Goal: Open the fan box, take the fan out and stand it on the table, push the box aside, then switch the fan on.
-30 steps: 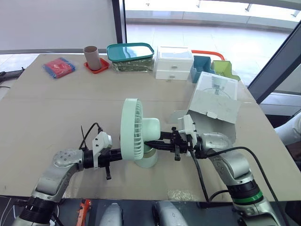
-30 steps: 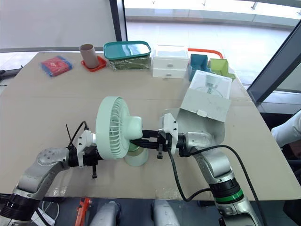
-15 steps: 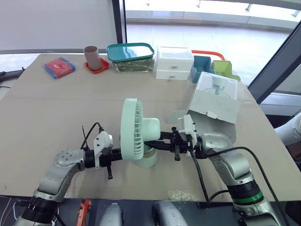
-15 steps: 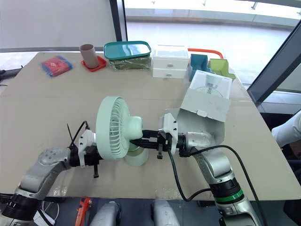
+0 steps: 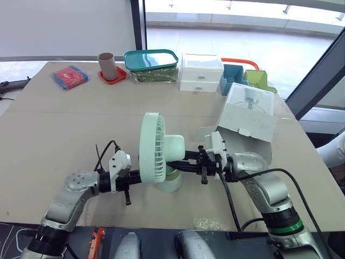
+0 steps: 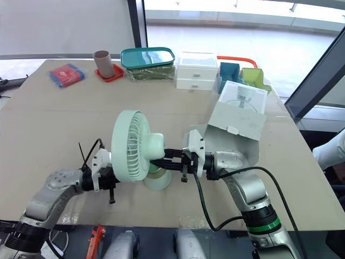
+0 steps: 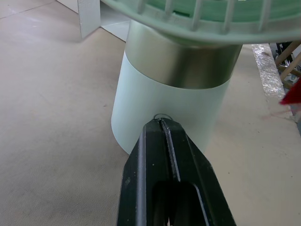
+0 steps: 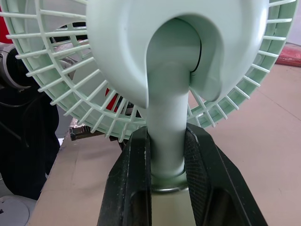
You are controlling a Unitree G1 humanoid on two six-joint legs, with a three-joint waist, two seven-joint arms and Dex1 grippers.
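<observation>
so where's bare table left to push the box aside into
Widest bare patch: the left half of the table, between the red packet at the back and the left gripper. Also the strip between the fan and the back row of cup, teal tray and drawers. Crowded: the middle, where the right gripper clamps the fan, box just to its right.

1 fan (image 5: 156, 151), 1 box (image 5: 248, 116)

L claw (image 7: 162, 123) closed, tip at fan (image 7: 175, 96) base, tan table (image 7: 51, 113)
</observation>
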